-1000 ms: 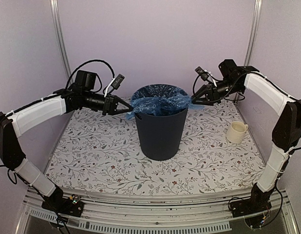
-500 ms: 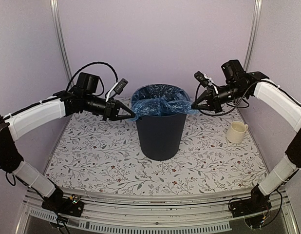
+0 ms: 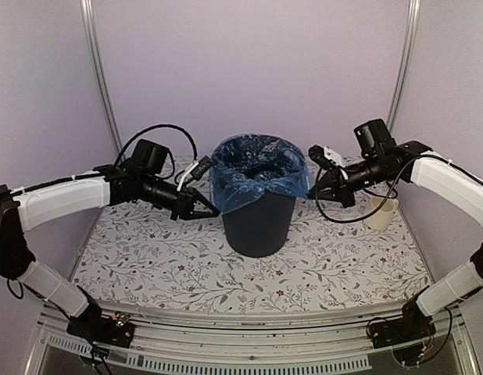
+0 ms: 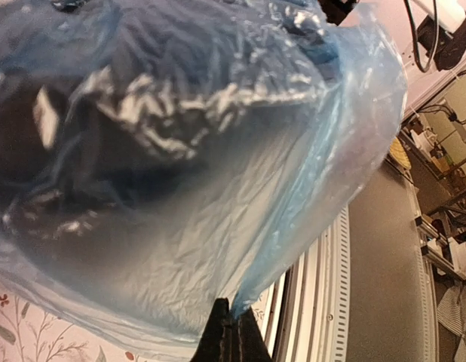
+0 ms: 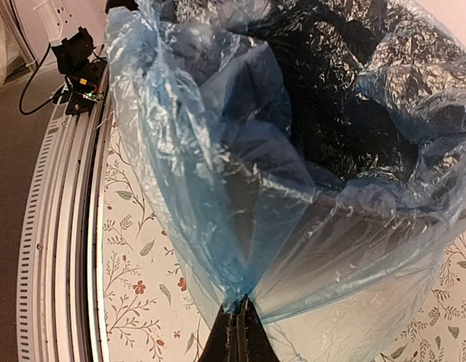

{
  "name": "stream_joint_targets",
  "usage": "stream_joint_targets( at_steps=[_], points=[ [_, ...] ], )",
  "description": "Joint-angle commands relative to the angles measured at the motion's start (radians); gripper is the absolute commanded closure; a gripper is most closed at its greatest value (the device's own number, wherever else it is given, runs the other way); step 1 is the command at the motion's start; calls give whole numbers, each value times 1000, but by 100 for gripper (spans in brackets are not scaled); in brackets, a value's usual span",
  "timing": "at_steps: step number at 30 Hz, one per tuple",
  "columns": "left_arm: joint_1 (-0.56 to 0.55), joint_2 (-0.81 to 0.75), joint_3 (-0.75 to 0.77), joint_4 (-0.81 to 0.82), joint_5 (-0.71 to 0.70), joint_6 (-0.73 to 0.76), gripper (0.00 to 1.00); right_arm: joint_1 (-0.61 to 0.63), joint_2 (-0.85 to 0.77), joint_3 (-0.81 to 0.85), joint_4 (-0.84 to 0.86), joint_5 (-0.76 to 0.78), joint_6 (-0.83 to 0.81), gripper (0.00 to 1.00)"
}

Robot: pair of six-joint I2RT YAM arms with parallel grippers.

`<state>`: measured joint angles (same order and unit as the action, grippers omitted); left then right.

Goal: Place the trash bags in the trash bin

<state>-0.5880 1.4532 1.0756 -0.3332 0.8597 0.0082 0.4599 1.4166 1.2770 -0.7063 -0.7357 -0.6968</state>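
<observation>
**While pinched at both sides, trash bag [image 3: 253, 178] drapes over trash bin [image 3: 259, 231]**

Where the left gripper [image 3: 211, 212] is clamped tight on the bag's left hem, low outside the rim, the right gripper [image 3: 310, 194] is clamped on its right hem. The translucent blue film lines the bin's mouth and hangs down its outer wall. The bin stands mid-way across the floral table [image 3: 148, 251]; a cream mug [image 3: 380, 212] sits right, apart.

floral-patterned white worktop [image 3: 148, 258] | tall round dark navy plastic bin [image 3: 257, 226]: upright, centre | small cream mug [image 3: 380, 212]: upright, near right edge
</observation>
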Motion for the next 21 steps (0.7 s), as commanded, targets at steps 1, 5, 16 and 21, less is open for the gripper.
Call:
stream_joint_targets(
  at_steps=[1,5,16,21],
  points=[
    [-11,29,-35,103,-58,24,100,3,-30,-85,92,66,-32,98],
    [-10,58,-51,172,-112,14,100,3,-28,-146,165,92,-24,99],
    [-12,3,-133,193,-372,5,100,3,-16,-232,304,122,37,98],
    [-12,-39,-120,116,-395,54,77,4,-28,-248,308,146,45,98]
  ],
)
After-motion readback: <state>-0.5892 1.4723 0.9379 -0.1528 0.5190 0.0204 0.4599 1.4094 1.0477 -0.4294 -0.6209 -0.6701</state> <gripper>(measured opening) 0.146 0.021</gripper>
